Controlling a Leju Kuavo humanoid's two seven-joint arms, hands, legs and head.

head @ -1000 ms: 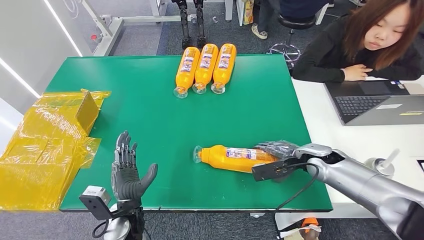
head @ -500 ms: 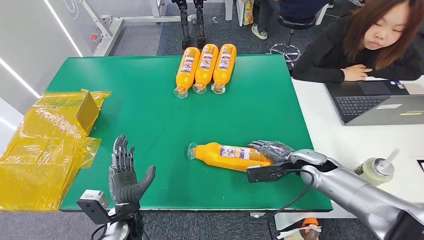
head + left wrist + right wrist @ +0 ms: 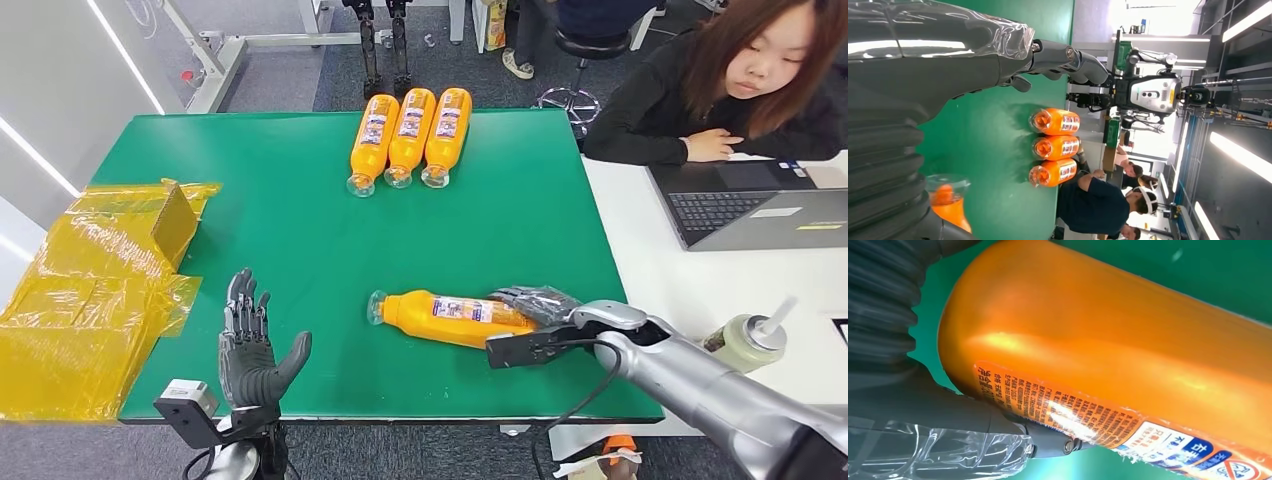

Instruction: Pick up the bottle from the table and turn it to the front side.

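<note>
item: orange bottle (image 3: 450, 317), plastic, lying on its side on the green counter (image 3: 300, 220), toward the near right part; clear cap end pointing to the robot's left, base end under the right hand (image 3: 540, 305).

condition: full of orange liquid by the look of it, so judged moderately heavy for its size, with weight spread along the body. wall is smooth and glossy, likely slippery; round section will roll on the counter if nudged sideways. printed label band (image 3: 1158, 432) wraps the middle and may give slightly better friction than bare plastic. body probably gives a little under squeeze but is not fragile.

hold: right hand lies over the base end, dark fingers draped on the far side and thumb at the near side; touching the bottle, though whether the grasp is fully closed is hard to tell from the close wrist view. best purchase judged to be around the label band, near the middle, so the bottle stays balanced when lifted and turned.

left hand (image 3: 250, 345): raised at the near left edge, palm upright, fingers spread, holding nothing.

other stock: three matching bottles (image 3: 410, 135) side by side at the far edge.
</note>
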